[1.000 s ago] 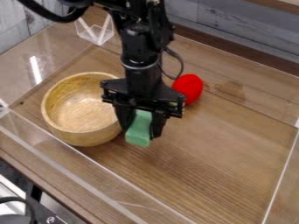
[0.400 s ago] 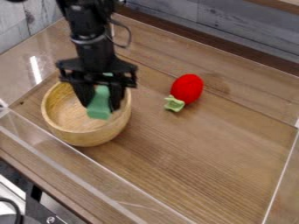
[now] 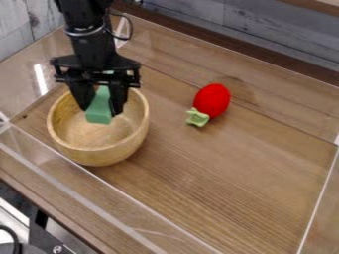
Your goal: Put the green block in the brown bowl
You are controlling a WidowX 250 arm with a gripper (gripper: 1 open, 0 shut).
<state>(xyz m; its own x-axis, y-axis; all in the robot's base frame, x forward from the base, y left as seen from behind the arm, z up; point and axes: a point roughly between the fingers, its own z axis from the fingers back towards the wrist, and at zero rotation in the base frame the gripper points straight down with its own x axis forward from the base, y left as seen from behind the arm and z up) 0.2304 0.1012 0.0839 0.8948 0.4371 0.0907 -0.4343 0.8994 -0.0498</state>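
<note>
Camera view, looking down at an angle on a wooden surface edged by clear plastic walls. Left of centre: black end effector, pointing straight down, fingers clamped narrow on the green block. Block held upright between the fingers, its lower end hanging above the inside of the brown bowl, slightly toward the bowl's upper rim. Cannot tell whether the block's bottom edge touches the bowl's floor; appears just clear of it. Bowl resting on the surface at left, light wood with visible grain, thick rim, otherwise holding nothing visible. Right of the bowl, near the middle of the frame and well apart from it: a red round object, and just beside it at its lower left a tiny pale-green piece, the two close or touching. Black arm rising from the end effector toward the upper left of the frame, cables alongside it.
</note>
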